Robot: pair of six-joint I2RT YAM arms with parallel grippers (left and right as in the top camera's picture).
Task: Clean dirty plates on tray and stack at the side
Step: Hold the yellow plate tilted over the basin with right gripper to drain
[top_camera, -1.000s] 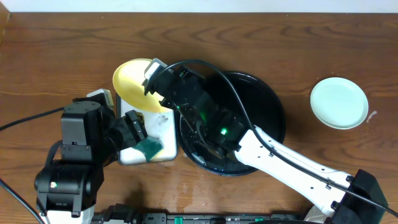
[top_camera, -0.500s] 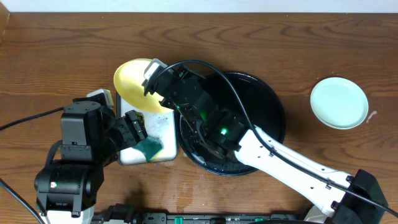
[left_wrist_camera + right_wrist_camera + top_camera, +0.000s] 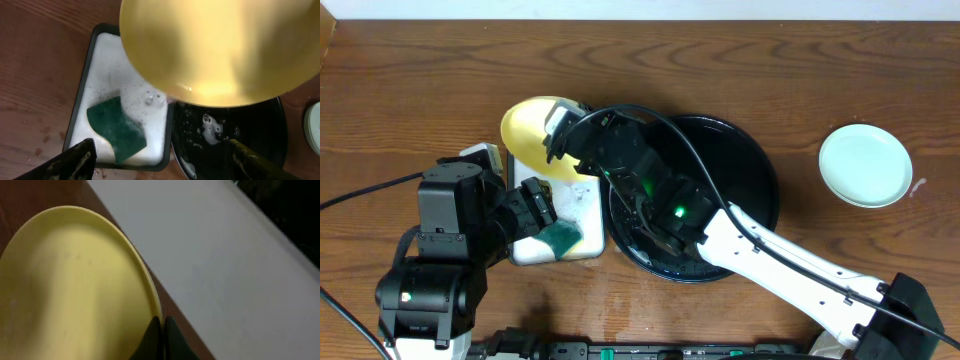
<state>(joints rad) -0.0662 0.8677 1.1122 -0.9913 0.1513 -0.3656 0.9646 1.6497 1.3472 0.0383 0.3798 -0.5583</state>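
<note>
My right gripper [image 3: 560, 125] is shut on the rim of the yellow plate [image 3: 530, 130] and holds it tilted in the air over the far end of the rectangular tray [image 3: 588, 210]. In the right wrist view the fingertips of that gripper [image 3: 162, 322] pinch the yellow plate [image 3: 75, 280] at its edge. My left gripper [image 3: 161, 149] hangs open above the tray [image 3: 80, 95], holding nothing. The yellow plate [image 3: 220, 45] fills the top of the left wrist view. One pale mint-green plate [image 3: 865, 165] lies alone at the far right of the table.
A green sponge [image 3: 560, 237] lies in white foam on the tray, also seen as the sponge [image 3: 117, 130] below my left fingers. A large round black dish [image 3: 750, 160] with wet foam spots sits right of the tray, under the right arm.
The right gripper and the yellow plate have shifted slightly to the left. The left arm and sponge have not moved.
</note>
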